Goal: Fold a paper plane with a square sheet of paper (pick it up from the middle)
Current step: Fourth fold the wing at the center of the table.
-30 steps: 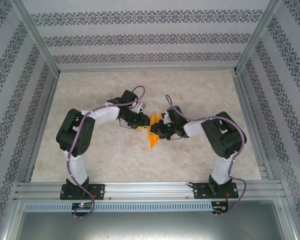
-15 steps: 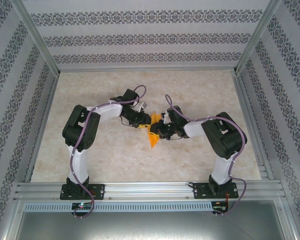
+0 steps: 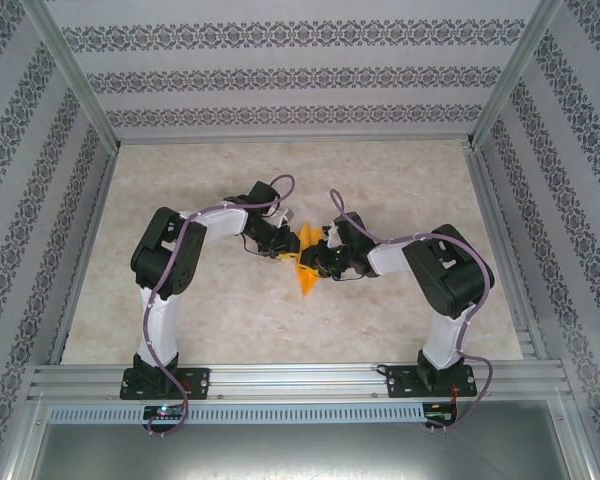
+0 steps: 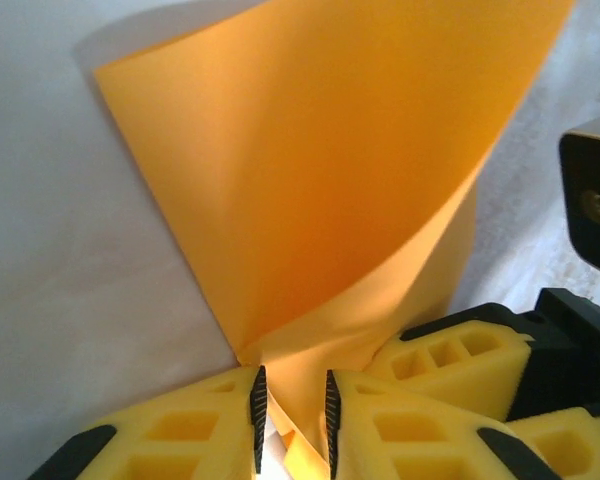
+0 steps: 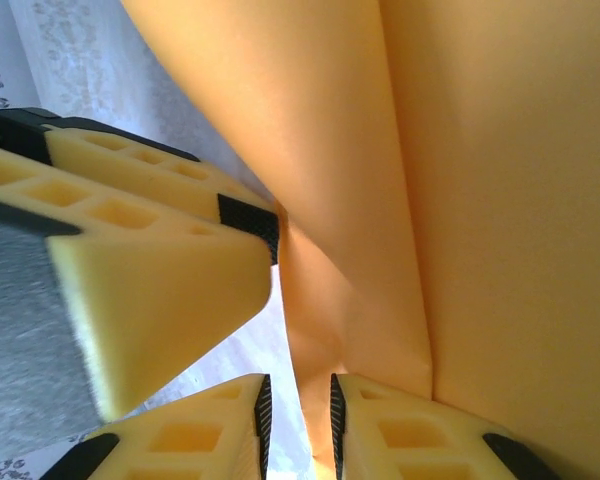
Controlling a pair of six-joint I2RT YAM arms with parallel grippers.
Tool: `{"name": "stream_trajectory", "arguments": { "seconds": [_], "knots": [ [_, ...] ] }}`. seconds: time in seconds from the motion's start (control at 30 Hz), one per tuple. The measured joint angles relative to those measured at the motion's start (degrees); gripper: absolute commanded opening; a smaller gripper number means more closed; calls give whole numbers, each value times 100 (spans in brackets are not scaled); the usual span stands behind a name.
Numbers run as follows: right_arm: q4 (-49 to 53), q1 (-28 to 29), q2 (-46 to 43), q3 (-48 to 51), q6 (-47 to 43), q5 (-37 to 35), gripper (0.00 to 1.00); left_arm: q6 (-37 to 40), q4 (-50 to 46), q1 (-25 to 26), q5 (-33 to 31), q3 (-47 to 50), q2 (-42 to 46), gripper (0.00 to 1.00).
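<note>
Since a crease is apparently being formed on the surface, the square sheet of paper [image 3: 305,262] rests on the middle of the tabletop [image 3: 400,180], bent over on itself, with one pointed end directed toward the near edge. Its gathered part is between the left jaws, which are still partly open around it. The same bunched region lies just beside them between the right jaws, likewise partly open around the paper. The two grippers are set close together, probably so that the fold line can be fixed between them while the free flap is left unsupported.
</note>
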State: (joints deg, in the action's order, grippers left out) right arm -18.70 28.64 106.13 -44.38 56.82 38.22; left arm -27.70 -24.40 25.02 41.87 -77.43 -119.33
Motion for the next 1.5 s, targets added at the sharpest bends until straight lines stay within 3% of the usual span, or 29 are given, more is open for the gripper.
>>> {"name": "stream_trajectory", "arguments": {
  "seconds": [0.4, 1.03, 1.5],
  "knots": [
    [-50, 0, 4, 31, 4, -4, 22, 330, -345, 9, -177, -227, -131, 13],
    [-33, 11, -306, 339, 46, -229, 20, 890, -988, 162, -682, -697, -310, 12],
    [133, 153, -481, 481, 138, -236, 10, 931, -990, 166, -699, -697, -313, 12]
  ]
}}
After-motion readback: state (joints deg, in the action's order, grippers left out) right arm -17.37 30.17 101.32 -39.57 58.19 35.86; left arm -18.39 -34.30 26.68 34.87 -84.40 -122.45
